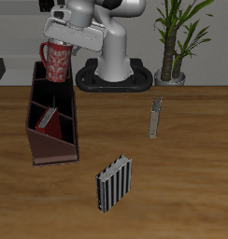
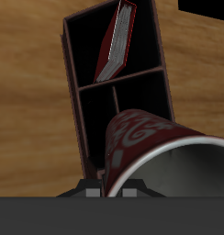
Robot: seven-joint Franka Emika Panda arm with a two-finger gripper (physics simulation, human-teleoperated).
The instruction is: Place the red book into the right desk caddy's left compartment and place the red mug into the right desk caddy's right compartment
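Striped book (image 1: 115, 183): black-and-white, standing upright on the worktop (image 1: 191, 177) nearest the front edge, well apart from everything else.

Right desk caddy (image 1: 52, 126): long dark maroon-brown box lying lengthwise front to back, its low side toward the right and its tall side toward the left.

Red book (image 1: 49, 116): inside the caddy's left compartment (image 1: 49, 121), leaning tilted against the walls; the wrist view shows it (image 2: 116, 41) slanted across that section with pale page edges visible.

Grey object (image 1: 155, 118): small, slim, lying on the worktop mid-way back, well apart from the caddy; too small to identify.

Red mug (image 1: 57, 63): lifted off the worktop, over the caddy's back end, above the right compartment (image 1: 43, 82); in the wrist view the mug (image 2: 151, 151) lies close before the camera, its light grey inside showing.

Jaws (image 1: 56, 37): clamped on the red mug at its upper rim, carrying it clear of the caddy's walls.

Robot base (image 1: 116, 65): at the back of the worktop.

Potted plant (image 1: 174, 37): beside the base, farthest back.
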